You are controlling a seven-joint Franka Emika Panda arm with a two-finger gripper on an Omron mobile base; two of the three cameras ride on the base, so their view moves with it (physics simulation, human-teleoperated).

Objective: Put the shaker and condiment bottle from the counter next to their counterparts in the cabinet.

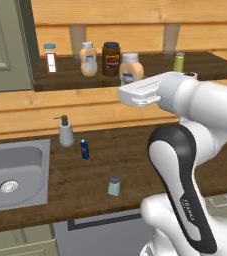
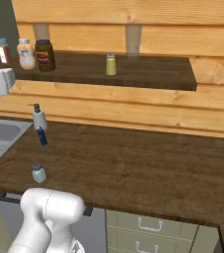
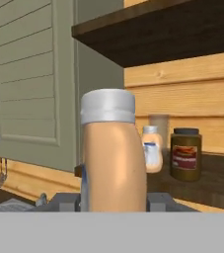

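Note:
My gripper (image 3: 112,201) is shut on the condiment bottle (image 3: 112,153), a peach-orange bottle with a whitish cap, held upright. In the left base view the condiment bottle (image 1: 131,69) hangs just in front of the cabinet's dark shelf (image 1: 150,75), with the gripper (image 1: 133,82) under it. Its counterpart, the twin bottle (image 1: 88,59), stands on the shelf to the left, and shows again as the twin bottle (image 3: 152,148) in the hand view. The yellow-green shaker (image 1: 179,61) stands farther right on the shelf. The pale blue-green shaker (image 1: 114,186) stands on the counter near its front edge.
A dark brown jar (image 1: 111,58) stands between the twin and the held bottle. A small red-labelled jar (image 1: 50,57) is at the shelf's left end beside the grey-green door (image 1: 5,45). On the counter are a pump dispenser (image 1: 65,131), a blue can (image 1: 85,149) and the sink (image 1: 35,150).

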